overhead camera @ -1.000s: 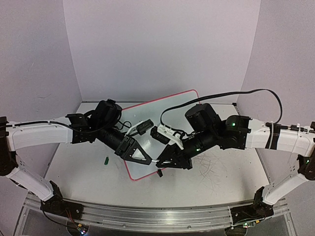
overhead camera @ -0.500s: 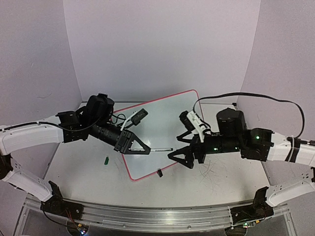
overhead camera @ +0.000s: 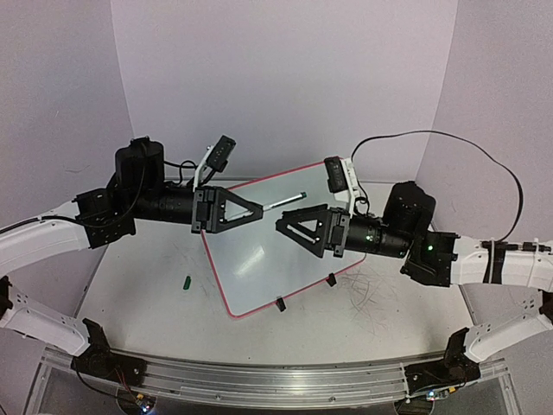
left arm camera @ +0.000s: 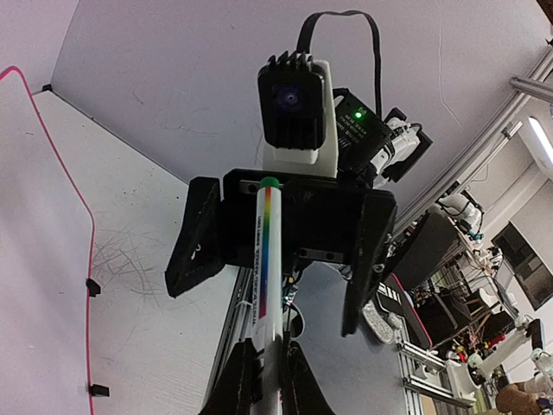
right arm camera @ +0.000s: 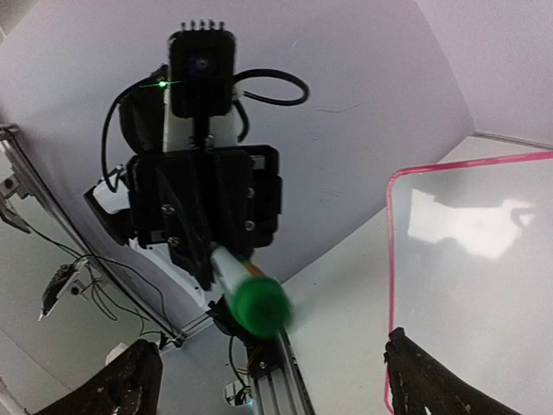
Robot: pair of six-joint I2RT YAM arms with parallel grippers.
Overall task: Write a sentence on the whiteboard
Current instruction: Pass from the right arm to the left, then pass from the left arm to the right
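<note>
The whiteboard (overhead camera: pixel 259 264) lies flat on the table, red-rimmed and glossy; its corner also shows in the right wrist view (right arm camera: pixel 484 285). The sentence is not in view: the bare board surface looks blank. My left gripper (overhead camera: pixel 260 210) (left arm camera: pixel 263 380) is shut on a white marker (overhead camera: pixel 285 201) (left arm camera: pixel 266 259) held in the air above the board, its green end (right arm camera: pixel 259 304) pointing at my right gripper (overhead camera: pixel 280 226) (right arm camera: pixel 276 380). The right gripper faces it with its fingers (left arm camera: pixel 194 238) spread wide and nothing between them.
A small green cap (overhead camera: pixel 186 281) lies on the table left of the board. Two black clip feet (overhead camera: pixel 279 303) stick out from the board's near edge. Old scribble marks (overhead camera: pixel 367 298) cover the tabletop on the right. Walls close the back and sides.
The right gripper opened and drew back from the marker. Both arms rose from low over the board's near edge; the left one carried the marker up and back.
</note>
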